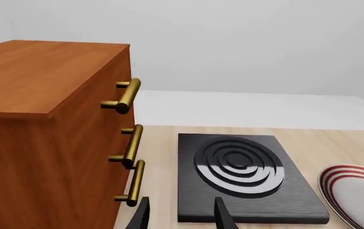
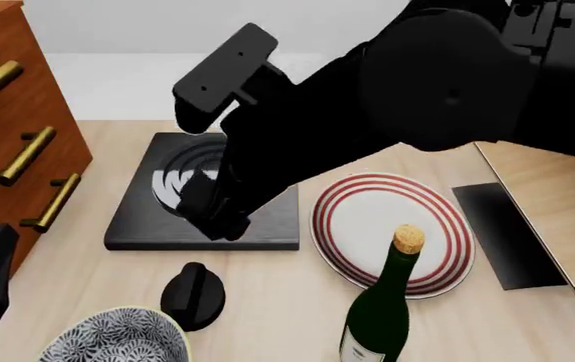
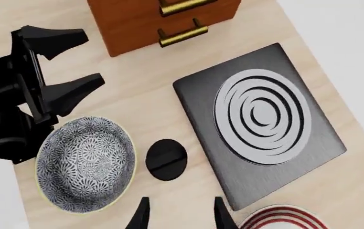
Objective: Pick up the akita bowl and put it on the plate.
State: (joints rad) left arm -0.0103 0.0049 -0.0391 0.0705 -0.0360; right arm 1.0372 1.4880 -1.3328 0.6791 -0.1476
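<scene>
The akita bowl (image 3: pixel 86 162), black-and-white patterned with a pale rim, stands upright on the table near its front left corner (image 2: pixel 116 341). The plate (image 2: pixel 388 226), white with red rings, lies right of the stove slab and shows at an edge of both wrist views (image 1: pixel 354 191) (image 3: pixel 277 220). My left gripper (image 3: pixel 94 56) hovers open just beside the bowl, toward the cabinet, holding nothing. My right gripper (image 3: pixel 180 217) is open and empty above the table between the knob and the plate. The right arm hides part of the slab in the front view.
A wooden cabinet (image 2: pixel 10 143) with brass handles stands at the left. A black stove slab (image 2: pixel 207 204) with silver rings lies mid-table, and a black knob (image 2: pixel 192 294) sits in front of it. A corked green bottle (image 2: pixel 378 317) stands before the plate. A wooden board (image 2: pixel 559 211) is at the right.
</scene>
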